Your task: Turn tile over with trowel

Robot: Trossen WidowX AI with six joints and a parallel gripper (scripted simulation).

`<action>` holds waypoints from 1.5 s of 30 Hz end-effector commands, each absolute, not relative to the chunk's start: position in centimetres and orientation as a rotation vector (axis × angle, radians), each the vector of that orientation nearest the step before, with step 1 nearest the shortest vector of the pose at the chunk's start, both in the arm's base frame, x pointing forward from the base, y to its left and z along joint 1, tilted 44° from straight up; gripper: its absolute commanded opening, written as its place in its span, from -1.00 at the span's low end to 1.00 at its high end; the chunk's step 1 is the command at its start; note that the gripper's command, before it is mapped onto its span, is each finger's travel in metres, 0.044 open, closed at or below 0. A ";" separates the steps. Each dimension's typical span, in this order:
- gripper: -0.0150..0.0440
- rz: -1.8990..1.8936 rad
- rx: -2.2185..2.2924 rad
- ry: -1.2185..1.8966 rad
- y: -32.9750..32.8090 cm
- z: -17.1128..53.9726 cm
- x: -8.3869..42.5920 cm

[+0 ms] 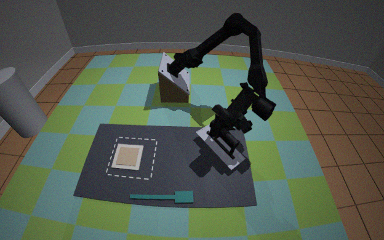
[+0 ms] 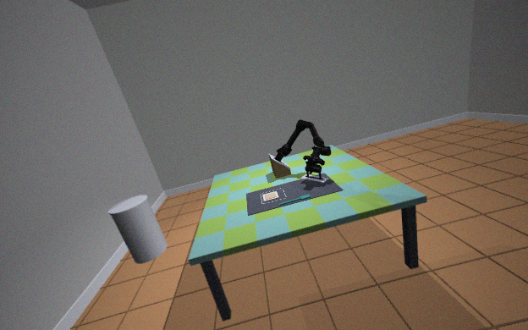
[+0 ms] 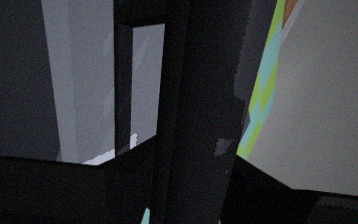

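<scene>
The tile [image 1: 128,156] [image 2: 271,195], a white square with a tan square panel on its upper face, lies flat inside the dashed outline [image 1: 152,160]. My gripper [image 1: 220,134] [image 2: 314,170] is shut on the black handle of a wide trowel with a flat grey plate [image 1: 215,146] [image 3: 90,75]. The plate is at the mat's right rear, well right of the tile, and appears raised above its shadow. A teal tool [image 1: 184,197] [image 2: 302,197] with a long thin handle and a square blade lies flat near the mat's front edge. The fingertips are hard to make out.
The dark mat [image 1: 172,148] [image 2: 254,207] lies on a green and blue checked table [image 1: 215,224] [image 2: 271,228]. The arm's wedge-shaped base [image 1: 174,89] stands behind the mat. A grey cylinder [image 1: 20,103] [image 2: 139,230] shows at the left.
</scene>
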State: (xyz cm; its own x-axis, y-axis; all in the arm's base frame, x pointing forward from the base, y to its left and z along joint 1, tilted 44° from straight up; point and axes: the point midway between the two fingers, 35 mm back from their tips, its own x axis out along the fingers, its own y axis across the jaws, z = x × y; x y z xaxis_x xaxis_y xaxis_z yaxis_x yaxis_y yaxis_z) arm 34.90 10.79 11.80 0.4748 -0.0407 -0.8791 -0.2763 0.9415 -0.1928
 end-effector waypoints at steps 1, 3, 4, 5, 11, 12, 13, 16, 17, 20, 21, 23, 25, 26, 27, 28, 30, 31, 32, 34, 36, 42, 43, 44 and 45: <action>-0.49 0.130 -0.325 1.063 10.9 11.6 35.2; -0.49 0.131 -0.325 1.063 11.2 11.4 35.3; -0.49 0.131 -0.325 1.063 11.3 11.3 35.3; -0.49 0.131 -0.324 1.063 11.4 11.2 35.3; -0.49 0.131 -0.324 1.063 12.1 10.5 35.4; -0.49 0.131 -0.324 1.063 12.2 10.4 35.4; -0.49 0.131 -0.324 1.063 12.3 10.3 35.4; -0.49 0.131 -0.324 1.063 12.6 9.9 35.5; -0.49 0.131 -0.324 1.063 12.7 9.9 35.5; -0.31 0.131 -0.324 1.063 12.7 9.9 35.5; -0.22 0.131 -0.324 1.063 12.7 9.9 35.5; -0.05 0.131 -0.324 1.063 12.7 9.9 35.5; 0.13 0.131 -0.324 1.063 12.7 9.9 35.5; 0.22 0.131 -0.324 1.063 12.7 9.9 35.5; 0.31 0.131 -0.324 1.063 12.7 9.9 35.5; 0.40 0.131 -0.324 1.063 12.7 9.9 35.5; 0.53 0.131 -0.324 1.063 12.7 9.9 35.5; 0.53 0.131 -0.324 1.063 12.7 9.9 35.5; 0.53 0.131 -0.324 1.063 12.7 9.9 35.5; 0.53 0.131 -0.324 1.063 12.7 9.9 35.5; 0.53 0.131 -0.324 1.063 12.7 9.9 35.5; 0.53 0.133 -0.324 1.063 12.8 11.1 34.9; 0.53 0.133 -0.324 1.063 12.9 11.6 34.6; 0.53 0.134 -0.324 1.063 12.9 12.0 34.4; 0.53 0.134 -0.324 1.063 12.9 12.5 34.1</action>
